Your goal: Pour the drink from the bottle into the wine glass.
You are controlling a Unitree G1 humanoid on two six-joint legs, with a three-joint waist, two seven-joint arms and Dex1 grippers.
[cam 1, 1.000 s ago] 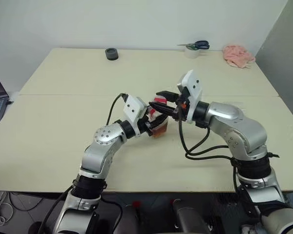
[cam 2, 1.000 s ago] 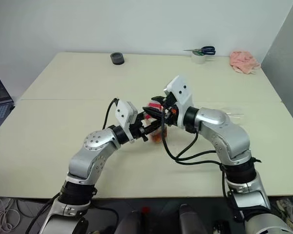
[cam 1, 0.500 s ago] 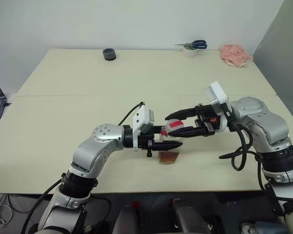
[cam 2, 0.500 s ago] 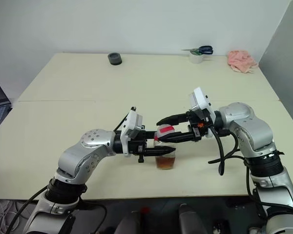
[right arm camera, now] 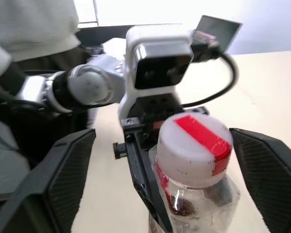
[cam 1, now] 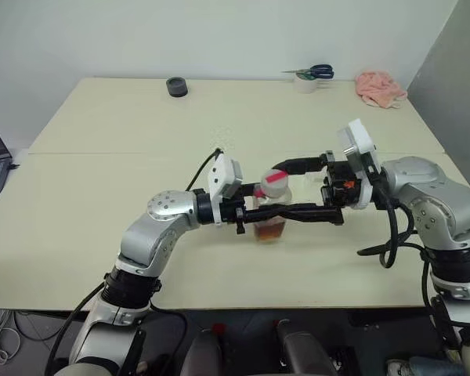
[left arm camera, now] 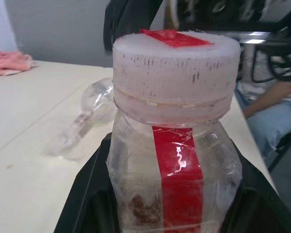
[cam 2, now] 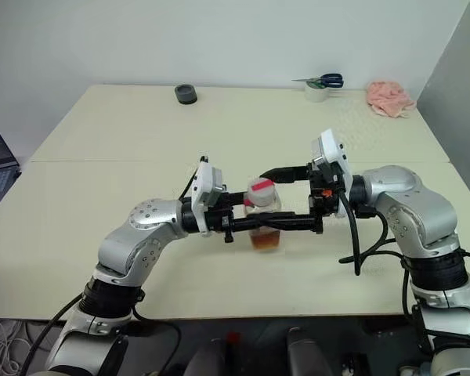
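Bottle [cam 1: 271,210] upright near the table's [cam 1: 102,204] front middle, white cap bearing a red strip, amber drink [cam 1: 270,229] low inside. Clamped about its body by the left gripper [cam 1: 254,213], fingers closed on it from the left side. Flanked at cap height by the right gripper [cam 1: 294,188], fingers [right arm camera: 70,167] spread wide either side of the cap, touching nothing. Wine glass [left arm camera: 89,109] lying on its side on the table beyond the bottle, seen in the left wrist view. Along the far edge: black tape roll [cam 1: 176,86], scissors [cam 1: 313,73] on a white roll, pink cloth [cam 1: 380,86].
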